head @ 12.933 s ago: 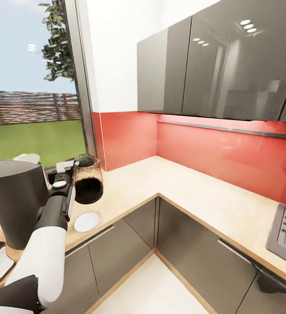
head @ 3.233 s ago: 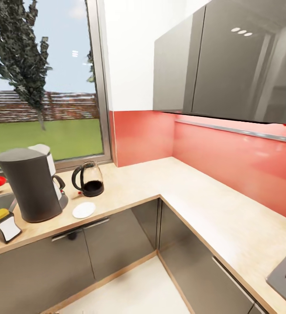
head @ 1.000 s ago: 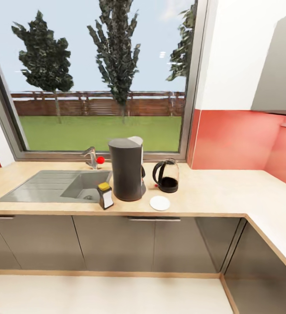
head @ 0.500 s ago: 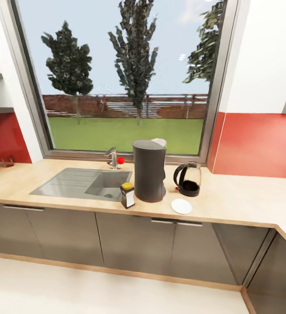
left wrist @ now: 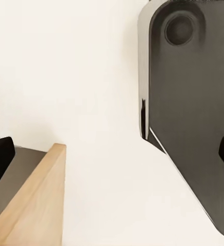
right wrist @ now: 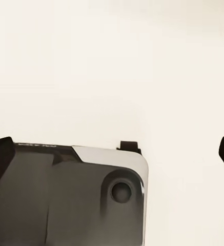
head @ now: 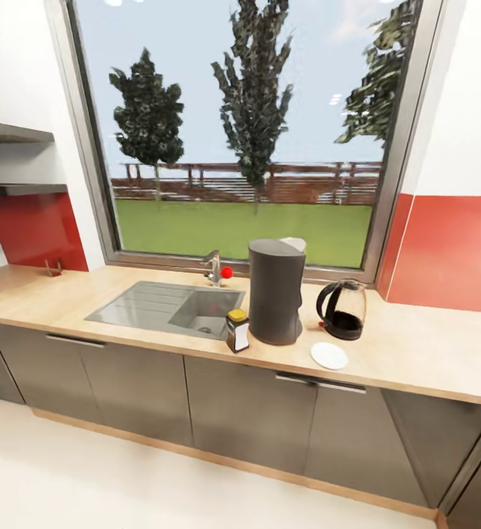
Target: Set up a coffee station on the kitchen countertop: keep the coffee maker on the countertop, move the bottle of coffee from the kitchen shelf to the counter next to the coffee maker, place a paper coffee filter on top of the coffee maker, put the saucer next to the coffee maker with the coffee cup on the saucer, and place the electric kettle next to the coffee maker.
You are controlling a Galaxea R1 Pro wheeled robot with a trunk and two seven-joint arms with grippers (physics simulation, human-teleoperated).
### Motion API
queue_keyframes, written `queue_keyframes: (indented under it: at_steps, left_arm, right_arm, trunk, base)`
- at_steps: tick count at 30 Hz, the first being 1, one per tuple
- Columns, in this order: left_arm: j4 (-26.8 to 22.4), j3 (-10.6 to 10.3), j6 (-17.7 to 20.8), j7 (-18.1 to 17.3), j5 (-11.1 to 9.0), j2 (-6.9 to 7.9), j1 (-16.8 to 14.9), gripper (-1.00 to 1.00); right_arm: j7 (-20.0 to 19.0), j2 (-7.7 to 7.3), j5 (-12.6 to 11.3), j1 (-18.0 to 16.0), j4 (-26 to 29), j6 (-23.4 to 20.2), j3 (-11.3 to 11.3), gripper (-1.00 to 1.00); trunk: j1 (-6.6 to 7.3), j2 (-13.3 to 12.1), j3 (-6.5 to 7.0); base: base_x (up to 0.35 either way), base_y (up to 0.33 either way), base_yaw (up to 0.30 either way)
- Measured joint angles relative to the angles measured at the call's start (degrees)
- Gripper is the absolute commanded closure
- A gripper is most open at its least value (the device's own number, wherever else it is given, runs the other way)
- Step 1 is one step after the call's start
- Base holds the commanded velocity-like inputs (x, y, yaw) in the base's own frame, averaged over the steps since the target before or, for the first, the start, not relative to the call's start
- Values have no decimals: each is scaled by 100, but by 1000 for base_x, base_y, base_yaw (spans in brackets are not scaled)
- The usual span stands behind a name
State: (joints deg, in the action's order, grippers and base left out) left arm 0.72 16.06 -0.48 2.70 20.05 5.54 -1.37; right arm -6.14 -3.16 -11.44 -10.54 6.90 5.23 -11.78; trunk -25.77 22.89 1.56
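Note:
The dark grey coffee maker [head: 275, 290] stands on the kitchen countertop [head: 416, 353] under the window. A white paper coffee filter [head: 294, 242] peeks from its top. The bottle of coffee [head: 236, 330] stands at its left front, by the sink corner. To its right sit the electric kettle [head: 341, 310] and, nearer the front edge, the bare saucer [head: 329, 355]. The coffee cup is out of view. The kitchen shelf [head: 20, 189] hangs at far left. My left gripper [left wrist: 112, 159] and right gripper [right wrist: 112, 156] are open over pale floor, holding nothing.
A grey sink [head: 170, 308] with a faucet [head: 214, 268] is set into the counter left of the coffee maker. A higher matching shelf [head: 9, 132] hangs above the lower one. My dark base [left wrist: 194, 113] shows under the left gripper, beside a wooden plinth edge [left wrist: 40, 200].
The head view has swung left and drawn back, so the counter things sit further right in the picture and two wall shelves have come in at left. The things themselves have not moved.

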Motion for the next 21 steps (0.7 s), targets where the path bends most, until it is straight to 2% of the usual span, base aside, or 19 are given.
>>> queue_keyframes:
  at_steps: [21]
  left_arm:
    - [0, -16, -8, 0, 8, 0, 0, -100]
  right_arm:
    - [-1, -4, 0, 0, 0, -6, -1, -100]
  trunk:
    - [0, -1, 75]
  base:
    - [0, 0, 259]
